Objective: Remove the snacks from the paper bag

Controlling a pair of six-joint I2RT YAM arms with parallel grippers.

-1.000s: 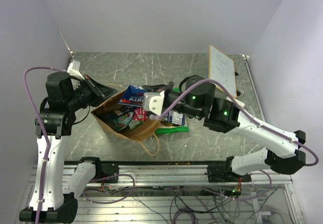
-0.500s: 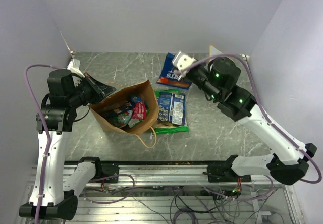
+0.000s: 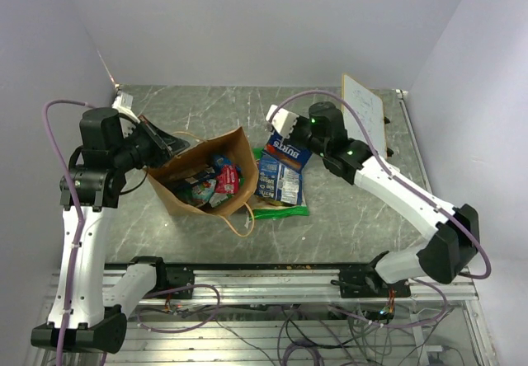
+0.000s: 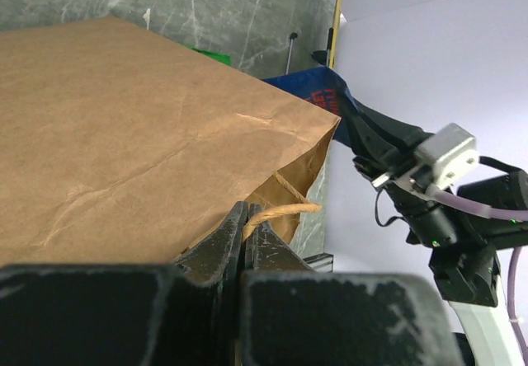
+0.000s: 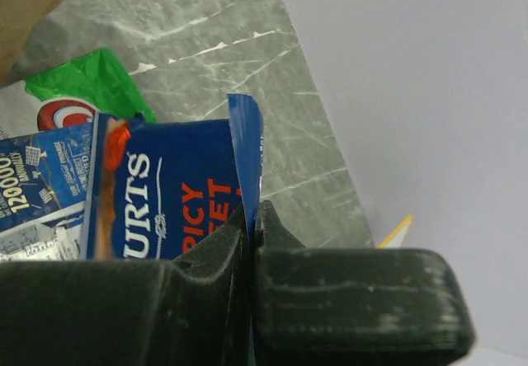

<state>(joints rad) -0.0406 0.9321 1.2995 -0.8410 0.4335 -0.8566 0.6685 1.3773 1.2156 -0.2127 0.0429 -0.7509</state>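
The grey marbled table (image 3: 346, 218) carries everything. On its left half stands the paper bag (image 3: 243, 172), mouth open towards the top camera. The left gripper (image 3: 169, 146) is clenched on the bag's far-left rim. Only the left wrist view shows the detail: the fingers pressed together (image 4: 247, 218) on the kraft edge, with a looped paper handle (image 4: 280, 209) curling out beside them.

At the back right a white framed board (image 3: 363, 114) leans by the wall.

The right gripper (image 3: 285, 139) holds a blue Burts packet (image 3: 290, 152) above the table, just right of the bag. The right wrist view shows its jaws pinched tight (image 5: 252, 218) on the packet's top edge (image 5: 177, 209), with the lettering readable.

Under the held packet a blue-and-white packet (image 3: 279, 180) lies flat on the table, overlapping a green packet (image 3: 285, 211).

Only the overhead view looks into the bag. A red packet (image 3: 228, 180) and a teal packet (image 3: 198, 191) lie inside with other snacks too jumbled to tell apart.
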